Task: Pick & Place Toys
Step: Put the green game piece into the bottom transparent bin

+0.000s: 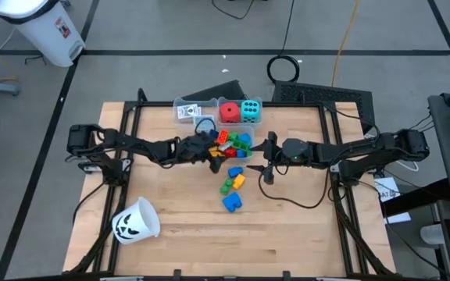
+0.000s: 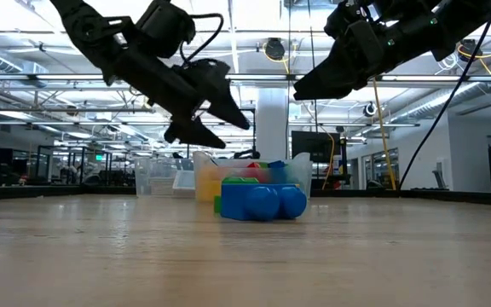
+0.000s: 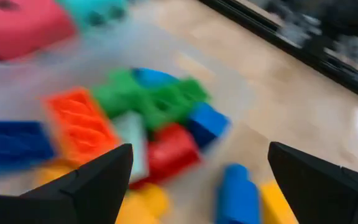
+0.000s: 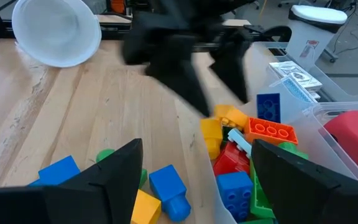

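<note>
sorting well under way, a few blocks still loose on the table

on the light wooden table [image 1: 170, 242] the clear plastic bins [image 1: 217, 112] sit in a row along the far edge. one holds the small white picture cards [image 1: 187, 112], the next holds the red dotted die [image 1: 230, 112] and the cyan dotted die [image 1: 250, 110]. in front of them a clear bin of mixed plastic blocks [image 1: 233, 143] is already well filled with orange, green, red, blue and yellow pieces, so most of the job looks done.

the white cup with a black pumpkin face [image 1: 135, 221] lies on its side near the front left corner, well apart from everything else.

what is left, as far as the high view shows, is a small loose cluster of blocks [image 1: 232, 179] on the bare wood just in front of the block bin, and the blue rounded block [image 1: 231, 202] nearest the front edge. these still need picking up, by my reading.

the left gripper [image 1: 212, 150] hangs above the near edge of the block bin with its fingers [image 3: 98, 180] spread wide and nothing between them, released. the right gripper [image 1: 268, 165] hovers just right of the loose cluster, its jaws parted and empty in its own wrist view.
</note>
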### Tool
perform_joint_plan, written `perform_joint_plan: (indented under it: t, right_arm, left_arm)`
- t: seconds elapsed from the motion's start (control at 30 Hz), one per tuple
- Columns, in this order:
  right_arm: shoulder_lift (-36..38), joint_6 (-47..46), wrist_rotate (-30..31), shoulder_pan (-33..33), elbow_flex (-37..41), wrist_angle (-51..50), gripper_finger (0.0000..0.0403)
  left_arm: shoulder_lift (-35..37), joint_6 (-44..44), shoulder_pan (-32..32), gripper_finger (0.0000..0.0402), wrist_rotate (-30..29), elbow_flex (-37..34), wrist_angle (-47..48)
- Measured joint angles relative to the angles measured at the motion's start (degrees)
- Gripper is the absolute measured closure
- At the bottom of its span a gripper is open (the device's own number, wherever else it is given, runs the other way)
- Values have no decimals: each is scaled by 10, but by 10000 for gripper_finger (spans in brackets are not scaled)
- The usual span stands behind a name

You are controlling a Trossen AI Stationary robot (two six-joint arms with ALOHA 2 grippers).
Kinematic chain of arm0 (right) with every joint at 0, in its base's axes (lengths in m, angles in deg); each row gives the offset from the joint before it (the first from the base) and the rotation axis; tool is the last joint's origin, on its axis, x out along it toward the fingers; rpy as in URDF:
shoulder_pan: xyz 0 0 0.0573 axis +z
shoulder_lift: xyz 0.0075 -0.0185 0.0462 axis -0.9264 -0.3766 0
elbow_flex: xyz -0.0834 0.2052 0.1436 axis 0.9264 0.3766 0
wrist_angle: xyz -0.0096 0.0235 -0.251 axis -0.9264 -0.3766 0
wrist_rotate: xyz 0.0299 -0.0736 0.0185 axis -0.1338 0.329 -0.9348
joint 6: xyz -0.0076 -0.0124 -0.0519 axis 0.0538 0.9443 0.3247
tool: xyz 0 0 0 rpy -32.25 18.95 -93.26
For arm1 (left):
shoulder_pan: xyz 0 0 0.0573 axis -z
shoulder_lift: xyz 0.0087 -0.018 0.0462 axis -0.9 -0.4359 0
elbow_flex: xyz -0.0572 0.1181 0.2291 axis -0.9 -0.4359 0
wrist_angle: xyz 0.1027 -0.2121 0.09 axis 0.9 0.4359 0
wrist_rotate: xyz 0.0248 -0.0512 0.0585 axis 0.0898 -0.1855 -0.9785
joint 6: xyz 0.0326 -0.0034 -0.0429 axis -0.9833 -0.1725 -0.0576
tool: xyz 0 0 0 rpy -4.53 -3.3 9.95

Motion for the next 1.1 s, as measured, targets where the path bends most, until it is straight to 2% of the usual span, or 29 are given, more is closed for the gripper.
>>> perform_joint_plan:
  t: [0.13, 0.27, 0.47, 0.6, 0.73, 1.1]
  right_arm:
    - [0, 0, 0, 0, 0, 0, 134]
    - [0, 0, 0, 0, 0, 0, 133]
    - [0, -2, 0, 0, 0, 1, 135]
    - [0, -2, 0, 0, 0, 7, 135]
    - [0, -2, 0, 0, 0, 9, 135]
    - [0, -9, 0, 0, 0, 9, 135]
  left_arm:
    - [-1, 11, 38, 21, 36, 0, 0]
    - [-3, 14, 91, 21, 41, 0, 4]
    - [-9, 69, 150, 21, 46, 1, 22]
    - [-9, 130, 161, 21, 17, 50, 149]
    - [-35, 126, 169, 21, -28, 104, 240]
    - [-142, 126, 171, 21, -38, 155, 239]
